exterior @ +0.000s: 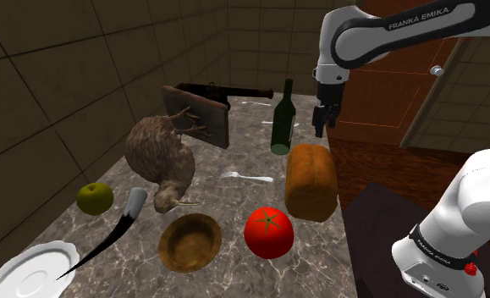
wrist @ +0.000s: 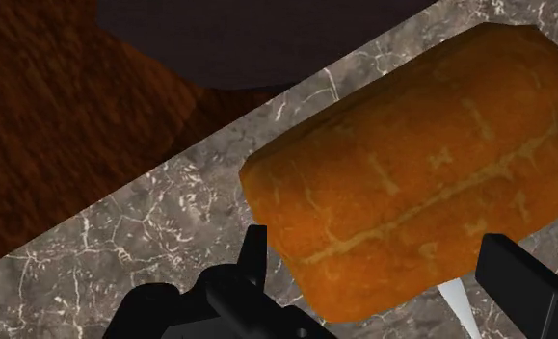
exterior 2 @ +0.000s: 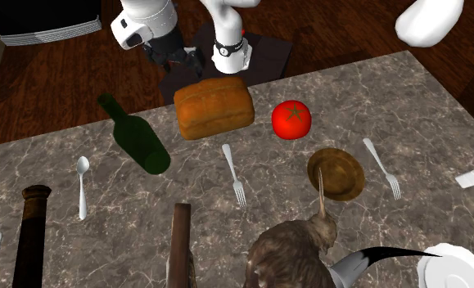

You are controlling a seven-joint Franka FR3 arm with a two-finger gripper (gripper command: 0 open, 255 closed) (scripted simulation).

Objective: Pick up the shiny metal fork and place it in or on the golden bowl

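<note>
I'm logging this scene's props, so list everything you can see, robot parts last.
marble table: 1, grey-brown; under everything else
rectangular bread loaf: 1, orange-brown; table edge
round tomato: 1, red; beside loaf
round golden bowl: 1, golden-brown; beside tomato
kiwi bird figure: 1, brown; beak near bowl
shiny metal forks: 2, silver; one between loaf and bird, other beside bowl
glass bottle: 1, dark green; beside loaf
metal spoon: 1, silver; beside bottle
tall cylinder: 1, dark brown; near spoon
round apple: 1, yellow-green; beside bird
scalloped plate: 1, white; table corner
curved horn: 1, white, black tip; between plate and bowl
antler plaque: 1, brown; behind bird
white Franka arm: 1, white; over table edge
black claw: 1, black; open above loaf
</note>
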